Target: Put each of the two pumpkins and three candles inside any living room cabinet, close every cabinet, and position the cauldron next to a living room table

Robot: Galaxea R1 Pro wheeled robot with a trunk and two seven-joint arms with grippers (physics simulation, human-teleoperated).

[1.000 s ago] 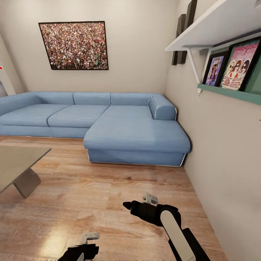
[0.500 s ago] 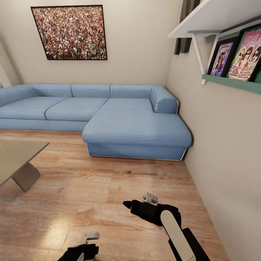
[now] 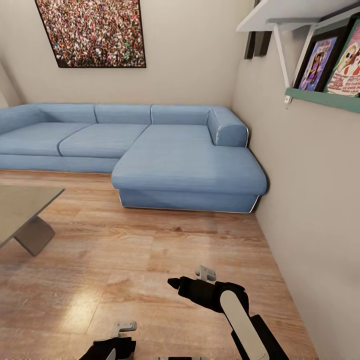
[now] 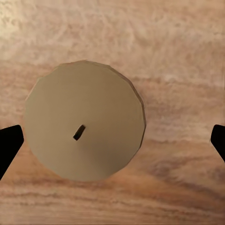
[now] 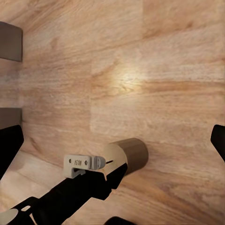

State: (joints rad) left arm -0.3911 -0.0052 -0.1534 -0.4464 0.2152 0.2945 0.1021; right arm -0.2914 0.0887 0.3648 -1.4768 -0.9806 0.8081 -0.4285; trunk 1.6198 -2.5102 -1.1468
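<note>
- Head view tilted and rolled forward over the last second: picture (image 3: 92,31) and shelf (image 3: 280,12) slid toward 12 o'clock, sofa (image 3: 175,160) and table (image 3: 20,212) corner drew nearer; a camera move, not a move of the furniture
- Arms unchanged in that view, left gripper (image 3: 122,332) at 6 o'clock, right gripper (image 3: 192,280) toward 5 o'clock, both low over the wood floor (image 3: 130,260)
- Likely a settling-in over a candle ahead of a pick, with cabinet, pumpkins and cauldron yet to be found
- In the left wrist view, candle (image 4: 84,125) seen end-on with its dark wick, standing on the floor between the two dark fingertips (image 4: 9,143)
- Left fingers spread wide, well apart from the candle on the right but close to its edge on the left, holding nothing
- Right wrist view: right fingers (image 5: 10,147) also released and empty, looking down on the left arm (image 5: 70,194) just beside the same candle
</note>
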